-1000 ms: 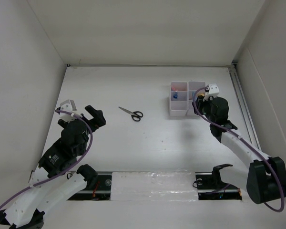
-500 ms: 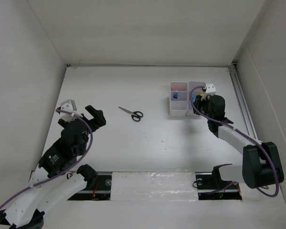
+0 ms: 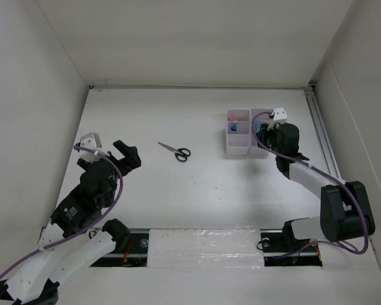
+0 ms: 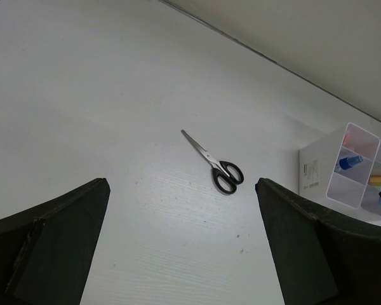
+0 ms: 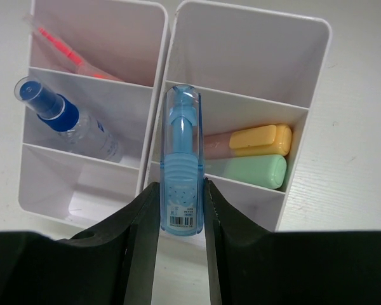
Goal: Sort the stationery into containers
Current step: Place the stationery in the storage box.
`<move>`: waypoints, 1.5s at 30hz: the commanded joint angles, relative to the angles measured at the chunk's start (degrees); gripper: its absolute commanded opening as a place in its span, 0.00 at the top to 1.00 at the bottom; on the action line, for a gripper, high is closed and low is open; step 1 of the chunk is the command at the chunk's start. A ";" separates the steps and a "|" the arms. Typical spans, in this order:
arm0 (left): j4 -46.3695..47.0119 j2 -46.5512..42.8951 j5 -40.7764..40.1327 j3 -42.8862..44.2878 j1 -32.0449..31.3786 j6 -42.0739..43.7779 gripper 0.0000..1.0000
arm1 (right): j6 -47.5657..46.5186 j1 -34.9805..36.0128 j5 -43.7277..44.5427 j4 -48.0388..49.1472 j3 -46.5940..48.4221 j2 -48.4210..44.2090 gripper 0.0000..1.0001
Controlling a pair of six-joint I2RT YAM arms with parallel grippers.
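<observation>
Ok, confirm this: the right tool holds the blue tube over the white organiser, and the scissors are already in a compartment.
Not quite. The scissors lie out on the table, apart from the organiser, as the top external view shows. The rest stands: the right tool holds the blue tube over it.

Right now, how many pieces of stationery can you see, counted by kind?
Scissors: 1
Red pen: 1
Blue-capped bottle: 1
Blue tube, in the right end effector: 1
Markers: 2 (yellow marker, green marker)
Total: 6
</observation>
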 commanded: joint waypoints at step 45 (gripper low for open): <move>2.94 -2.12 2.07 -0.10 0.11 1.94 0.00 | 0.32 -1.11 1.88 2.06 2.99 4.33 0.97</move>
